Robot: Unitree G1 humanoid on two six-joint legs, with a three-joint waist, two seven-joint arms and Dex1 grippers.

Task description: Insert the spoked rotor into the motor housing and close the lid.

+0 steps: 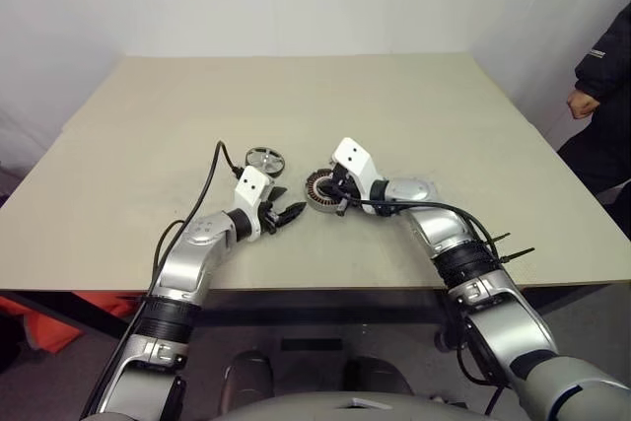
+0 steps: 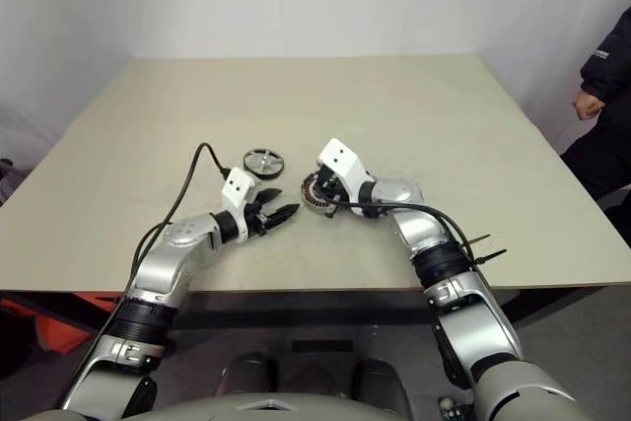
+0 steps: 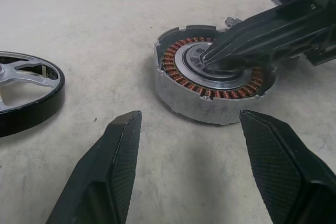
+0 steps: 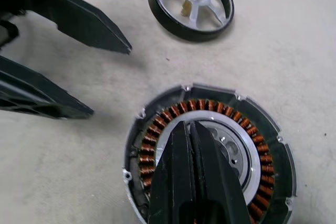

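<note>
Motor housing [image 4: 210,150] on desk [image 1: 296,115], under right claw [image 4: 189,129], pressed together over its centre. Spoked rotor [image 4: 190,3] not yet inserted, beyond spread left claw [image 3: 184,145]. Lid closing outstanding.

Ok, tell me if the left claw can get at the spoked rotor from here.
Probably yes. The left claw is open, and the spoked rotor lies uncovered on the table just beyond it; the right claw is over at the motor housing.

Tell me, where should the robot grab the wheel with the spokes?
Probably by the black rim of the spoked rotor, coming from above with one finger outside and one through a gap between spokes. It lies flat on the table, so its edge sits too low to pinch sideways.
</note>
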